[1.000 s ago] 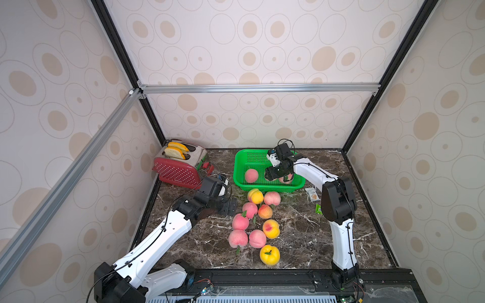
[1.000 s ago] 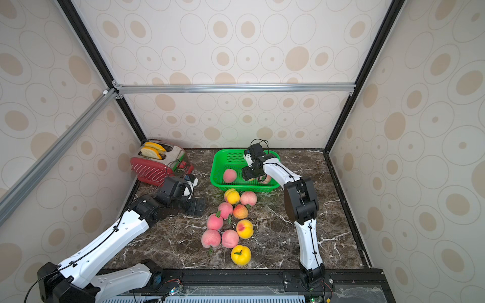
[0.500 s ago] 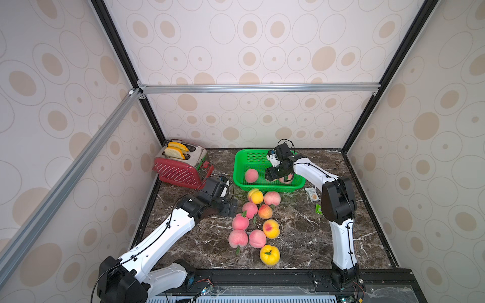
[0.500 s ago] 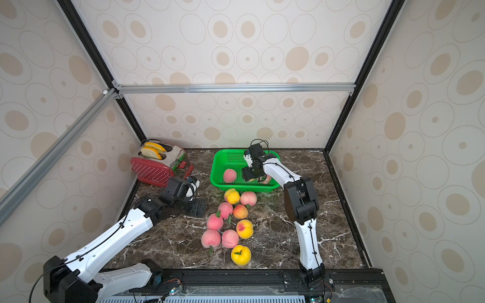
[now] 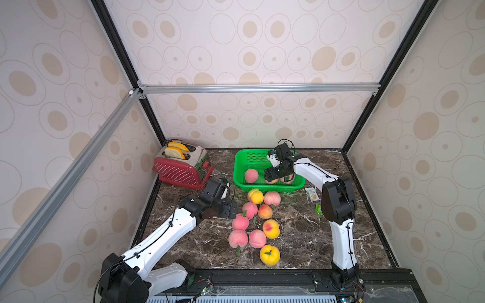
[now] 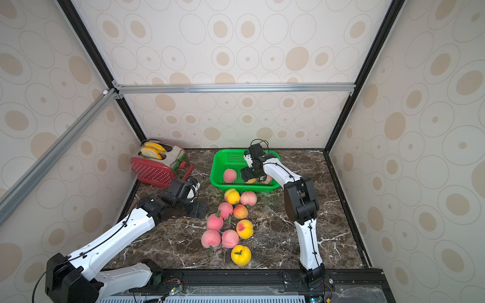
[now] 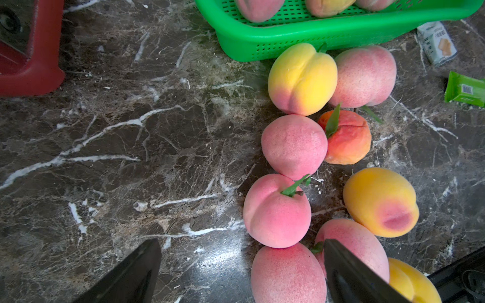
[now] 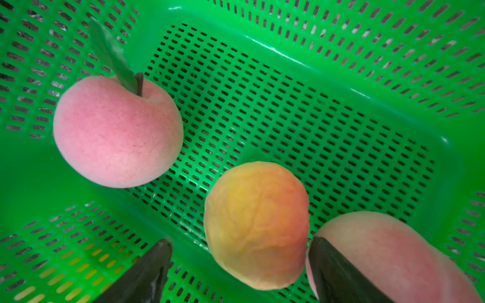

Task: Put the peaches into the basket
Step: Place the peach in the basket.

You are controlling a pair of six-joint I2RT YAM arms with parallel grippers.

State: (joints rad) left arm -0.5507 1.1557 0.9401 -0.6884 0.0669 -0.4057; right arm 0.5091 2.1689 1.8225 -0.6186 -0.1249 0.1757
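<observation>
One peach (image 8: 257, 225) loose, right claw (image 8: 240, 242) wider

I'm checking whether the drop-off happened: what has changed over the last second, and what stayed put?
The right gripper opened and let go of the orange-yellow peach, which now lies on the floor of the basket between its open jaws. The left gripper, open, edged slightly toward the peaches on the table. Those peaches, the basket and the toaster did not move.

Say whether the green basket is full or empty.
Partly filled: three peaches lie on the basket floor in the right wrist view, bare mesh beside them.
</observation>
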